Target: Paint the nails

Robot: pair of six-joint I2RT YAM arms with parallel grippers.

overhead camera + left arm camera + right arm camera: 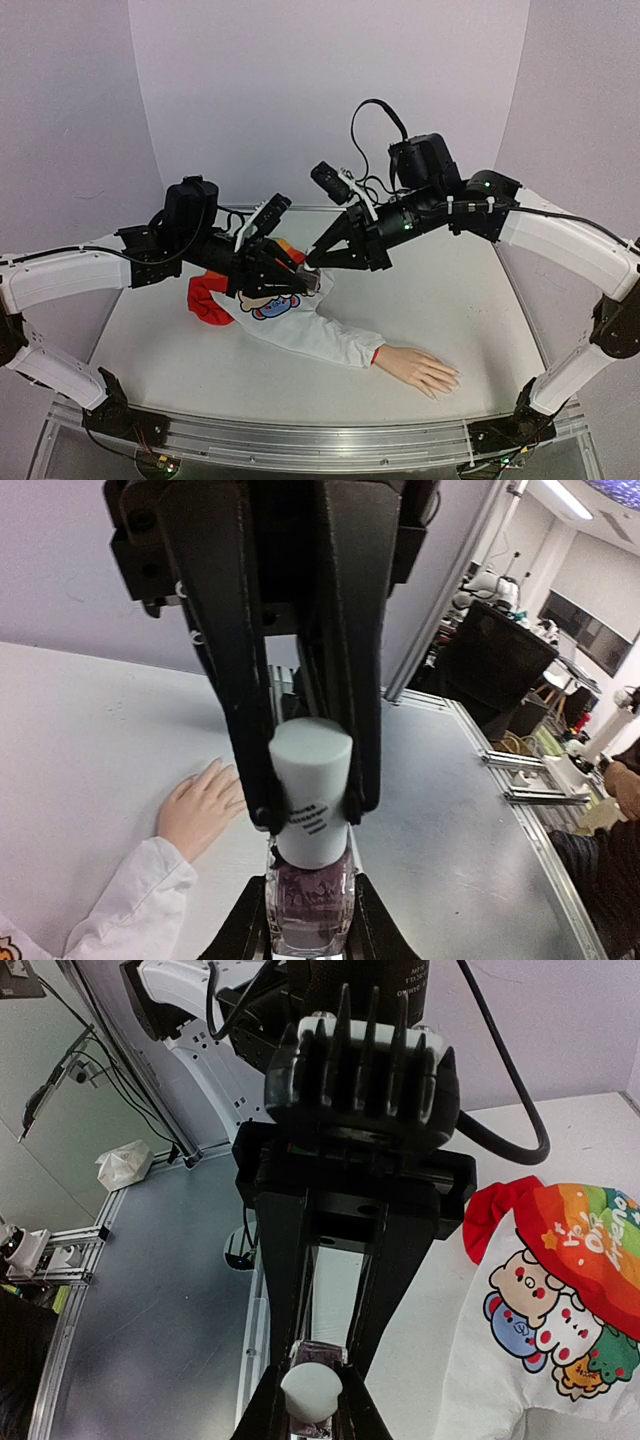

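Note:
A small clear bottle (310,900) of purplish polish hangs above the table, and my left gripper (310,925) is shut on its glass body. My right gripper (311,1402) is shut on the bottle's white cap (311,1390), meeting the left gripper (300,283) tip to tip over the doll's shirt. The pale mannequin hand (420,368) lies flat on the table at the front right, fingers pointing right, well apart from both grippers. It also shows in the left wrist view as the hand (200,805) left of the bottle. Its nails are too small to make out.
The doll's white shirt with a cartoon print (275,305) and a red and rainbow part (570,1225) lies under the grippers, its sleeve (335,340) reaching the hand. An aluminium rail (300,440) runs along the table's front edge.

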